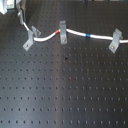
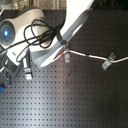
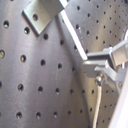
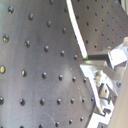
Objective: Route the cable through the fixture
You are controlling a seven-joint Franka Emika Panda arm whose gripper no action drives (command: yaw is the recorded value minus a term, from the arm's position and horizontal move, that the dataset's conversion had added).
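The gripper (image 3: pixel 102 67) shows best in the first wrist view, as metal fingers (image 3: pixel 112 52) low over the perforated board (image 1: pixel 65 95). The white cable (image 3: pixel 75 37) runs up to the fingers there, but whether they are pinched on it or merely beside it cannot be told.

The landmark is the middle clip (image 1: pixel 63 31), an angled metal bracket standing on the board. In the first exterior view the cable passes through this middle clip, with a red mark just beside it. Toward the first exterior view's right it carries a blue mark and reaches the right clip (image 1: pixel 115 40). Toward the first exterior view's left it sags down to the left clip (image 1: pixel 30 37), where it bends up toward the top-left corner.

Likely risks: if the fingers are not truly on the cable, a pull would leave it unseated at the left clip. Pulling too hard could drag it back out of the middle clip.
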